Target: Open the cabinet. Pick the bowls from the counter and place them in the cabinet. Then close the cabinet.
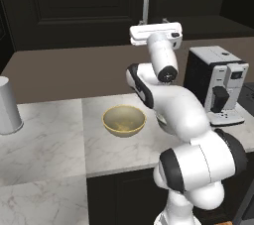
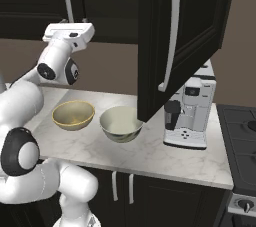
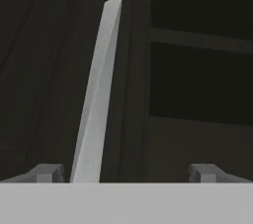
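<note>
Reaching wide-open toward the left door's handle [image 3: 96, 94] of the cabinet [image 2: 185, 26], the pincer [image 3: 126, 172] holds nothing and could slide off the bar if it closes off-centre, while both bowls [image 2: 73, 114] wait on the counter [image 2: 150, 153], lower centre.

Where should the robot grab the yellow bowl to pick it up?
Probably on the rim of the tan-yellow bowl, coming straight down from above. It sits upright and open on the counter, so one jaw can go inside the thin wall and one outside.
</note>
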